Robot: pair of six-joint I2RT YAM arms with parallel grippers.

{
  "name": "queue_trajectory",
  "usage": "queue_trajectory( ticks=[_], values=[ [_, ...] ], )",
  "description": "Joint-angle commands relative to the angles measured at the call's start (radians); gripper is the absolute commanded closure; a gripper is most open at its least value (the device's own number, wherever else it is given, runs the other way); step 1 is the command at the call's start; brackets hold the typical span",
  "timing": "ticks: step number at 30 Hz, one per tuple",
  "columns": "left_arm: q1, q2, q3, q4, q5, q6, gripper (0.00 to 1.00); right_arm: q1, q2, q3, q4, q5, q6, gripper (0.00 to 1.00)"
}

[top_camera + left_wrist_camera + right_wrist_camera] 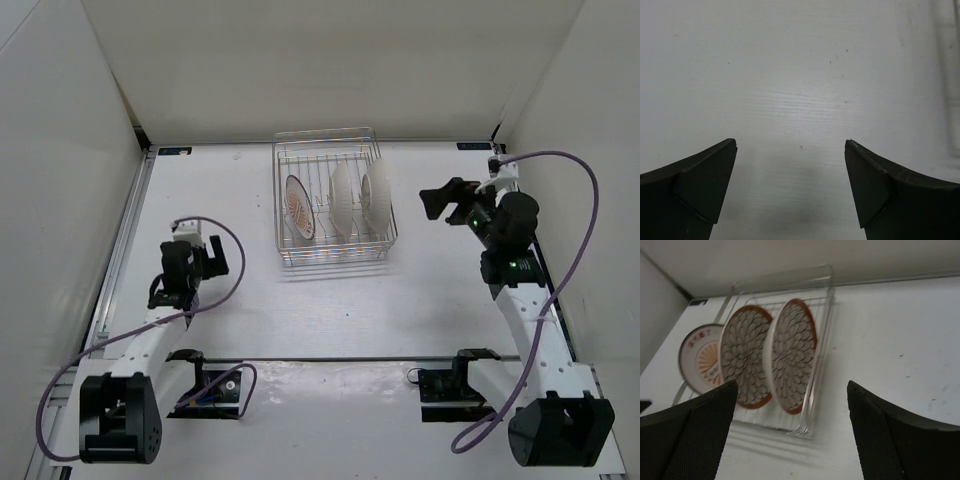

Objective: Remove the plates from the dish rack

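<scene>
The dish rack (335, 254) of silver wire stands at the middle back of the table. Three plates stand upright in it: a pale-faced one with an orange centre (298, 208) on the left, then two showing white backs (341, 198) (376, 196). The right wrist view shows the rack (822, 335), the pale plate (697, 357) and two reddish-brown petal-patterned plates (742, 355) (792, 352). My right gripper (437, 203) is open and empty, just right of the rack, apart from it (790, 385). My left gripper (216, 256) is open and empty over bare table, left of the rack (790, 145).
White walls close in the table on the left, back and right. A silver rail (125, 240) runs along the left edge. Purple cables (585, 230) loop beside both arms. The arm bases (120, 415) sit at the near edge.
</scene>
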Motion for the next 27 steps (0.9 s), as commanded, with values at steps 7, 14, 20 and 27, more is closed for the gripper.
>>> queue_trajectory(
  ticks=[7, 14, 20, 27],
  values=[
    [0.000, -0.128, 0.024, -0.440, -0.105, -0.302, 0.00, 0.004, 0.164, 0.175, -0.157, -0.427, 0.154, 0.10],
    [0.000, -0.112, 0.035, -0.419, 0.016, -0.300, 0.00, 0.009, 0.304, 0.267, -0.194, -0.392, 0.101, 0.20],
    [0.008, 0.008, 0.074, -0.439, 0.005, -0.323, 0.00, 0.021, 0.489, 0.367, -0.156, -0.386, 0.108, 0.28],
    [0.061, 0.053, 0.082, -0.439, 0.044, -0.340, 0.00, 0.055, 0.654, 0.487, -0.165, -0.380, 0.089, 0.39]
  ],
)
